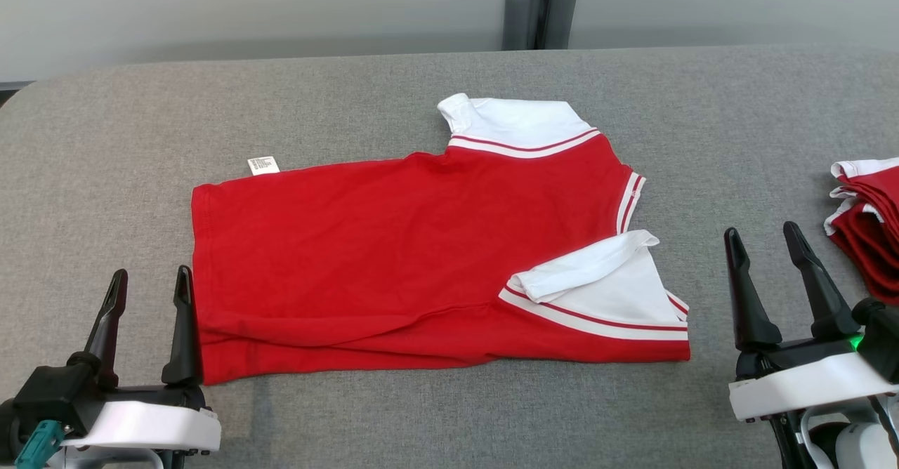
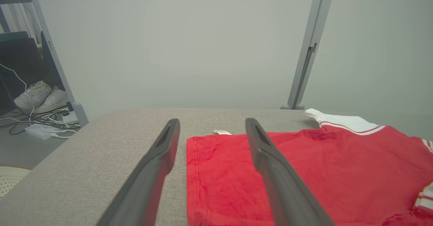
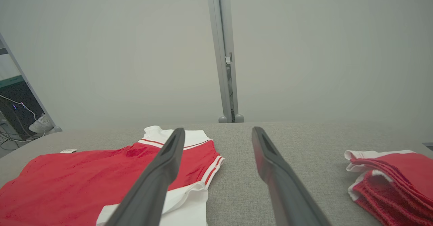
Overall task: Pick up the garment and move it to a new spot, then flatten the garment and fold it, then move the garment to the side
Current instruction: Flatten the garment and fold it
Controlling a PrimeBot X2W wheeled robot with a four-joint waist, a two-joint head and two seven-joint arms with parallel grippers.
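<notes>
Grey table (image 1: 421, 427), red garment (image 1: 393, 258) flat, long axis left-right, hem leftward

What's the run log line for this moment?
shirt: lying on table | left gripper: open, empty | right gripper: open, empty | folded pile: right

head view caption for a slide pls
Half-folded red and white shirt on grey table, left pincer and right pincer open either side, folded garments at right.
</notes>
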